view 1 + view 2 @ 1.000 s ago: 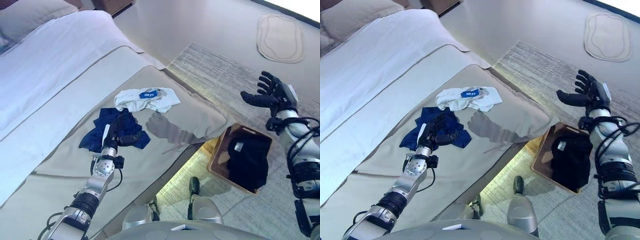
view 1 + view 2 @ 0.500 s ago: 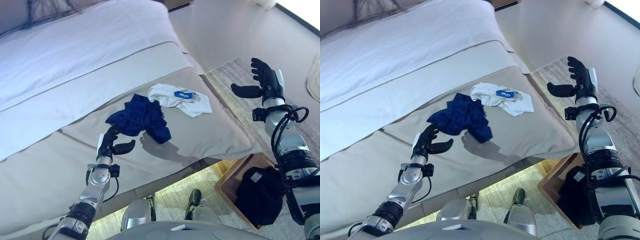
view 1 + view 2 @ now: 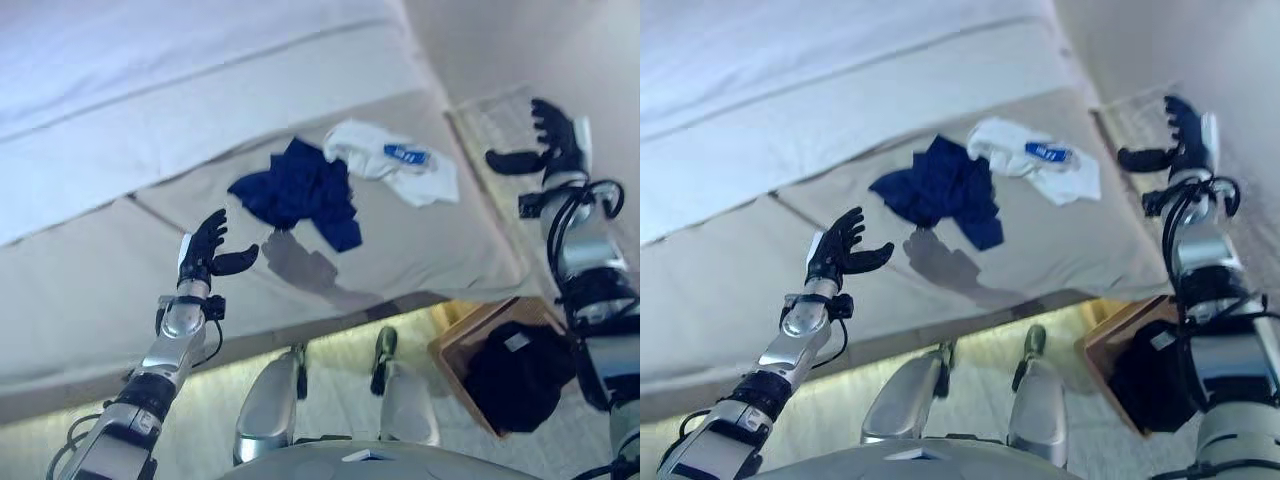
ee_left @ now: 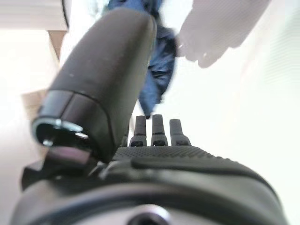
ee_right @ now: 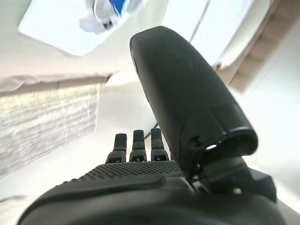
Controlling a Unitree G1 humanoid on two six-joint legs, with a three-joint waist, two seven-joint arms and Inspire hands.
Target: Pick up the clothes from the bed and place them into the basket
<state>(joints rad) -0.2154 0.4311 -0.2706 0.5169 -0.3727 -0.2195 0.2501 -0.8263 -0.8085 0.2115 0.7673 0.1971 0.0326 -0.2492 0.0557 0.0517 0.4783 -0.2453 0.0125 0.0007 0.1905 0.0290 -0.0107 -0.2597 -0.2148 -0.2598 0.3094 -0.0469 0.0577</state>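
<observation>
1. Bedroom setting: a wide bed point(image 3: 90, 290) fills the left and centre, covered in a smooth beige spread with a paler white sheet point(image 3: 150, 60) across its far part. A lit strip of floor shows along the bed's near edge.
2. Left hand point(image 3: 205, 252) hangs above the beige spread, well short of the clothes, fingers spread and thumb out to the side, holding nothing. Its wrist view shows straight fingertips and the thumb's dark bulk, which hides much of what lies past it.
3. Dark blue garment point(image 3: 298, 192) lies crumpled on the spread near the bed's middle, soft and folded on itself; its exact shape is hard to make out. A grey shadow falls on the spread just near of it.
4. White garment point(image 3: 395, 170) with a small blue patch lies just right of the blue one, their edges touching or overlapping; which lies on top cannot be told.
5. Pale woven rug point(image 3: 495, 120) shows beyond the bed's right corner, only partly in view.
6. Right hand point(image 3: 548, 145) is raised off the bed's right side, over the rug, fingers spread, thumb pointing toward the bed, empty. Its wrist view confirms straight fingers.
7. Brown basket point(image 3: 455, 345) sits on the floor by the bed's near right corner, below the right arm, which covers part of it. Dark black clothing point(image 3: 515, 375) with a small white tag fills it; the right rim is cut off or hidden.
</observation>
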